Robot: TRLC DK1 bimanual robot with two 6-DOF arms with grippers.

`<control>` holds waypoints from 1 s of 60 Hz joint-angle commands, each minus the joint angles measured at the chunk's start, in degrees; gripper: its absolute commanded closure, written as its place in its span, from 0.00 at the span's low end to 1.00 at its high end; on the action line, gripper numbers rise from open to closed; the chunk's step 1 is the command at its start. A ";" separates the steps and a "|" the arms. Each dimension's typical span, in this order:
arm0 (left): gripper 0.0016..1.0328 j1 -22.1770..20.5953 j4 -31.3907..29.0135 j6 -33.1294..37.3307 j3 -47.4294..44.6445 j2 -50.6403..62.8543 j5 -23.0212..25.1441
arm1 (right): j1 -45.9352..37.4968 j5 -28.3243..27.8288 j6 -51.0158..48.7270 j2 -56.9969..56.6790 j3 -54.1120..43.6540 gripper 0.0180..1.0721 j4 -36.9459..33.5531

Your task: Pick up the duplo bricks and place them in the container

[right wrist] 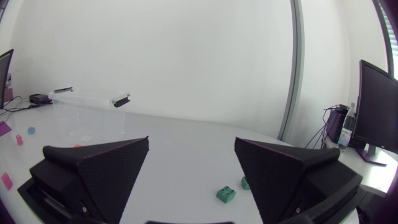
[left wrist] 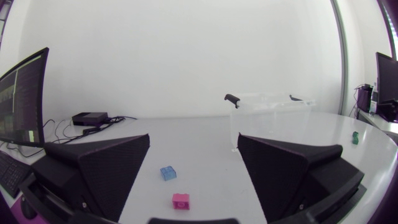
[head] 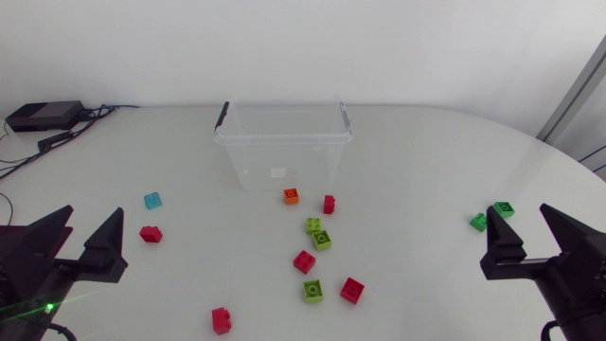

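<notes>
Clear plastic container [head: 282, 142] with black handles, upright at far middle of white table [head: 426, 161]; also seen across the table from left wrist [left wrist: 270, 118] and right wrist [right wrist: 87, 115].

Duplo bricks all on the tabletop, outside the container.
- Orange brick [head: 291, 196] just in front of container's front wall, narrow red brick [head: 329, 204] near it.
- Lime pair [head: 322, 239] next, the two touching or nearly so.
- Red square brick [head: 304, 261] near the pair, on the side away from the container.
- Lime square brick [head: 312, 290] and second red square brick [head: 352, 290] near each other, further from the container.
- Lone pink-red brick [head: 222, 320] close to near edge, apart from the rest.
- Light blue brick [head: 152, 200] and small red brick [head: 151, 233] off to the left; from left wrist, both ahead of the finger gap [left wrist: 168, 173] [left wrist: 181, 200], the red one looking pink.
- Two green bricks [head: 479, 222] at the right, near each other. From right wrist, one ahead of the finger gap [right wrist: 226, 194], the other partly hidden by a finger.

Left gripper [head: 93, 223] raised well above the table at near left, fingers spread wide, holding nothing; same from its own camera [left wrist: 194, 149].

Right gripper [head: 517, 213] raised well above the table at near right, likewise released and empty [right wrist: 191, 146], green bricks just ahead of its fingertips.

Black box [head: 43, 116] with cables at far left corner.
</notes>
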 commanded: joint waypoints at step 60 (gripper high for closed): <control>0.05 3.31 -1.55 -2.55 14.43 14.01 0.23 | 1.05 0.71 2.40 10.25 8.83 0.05 0.58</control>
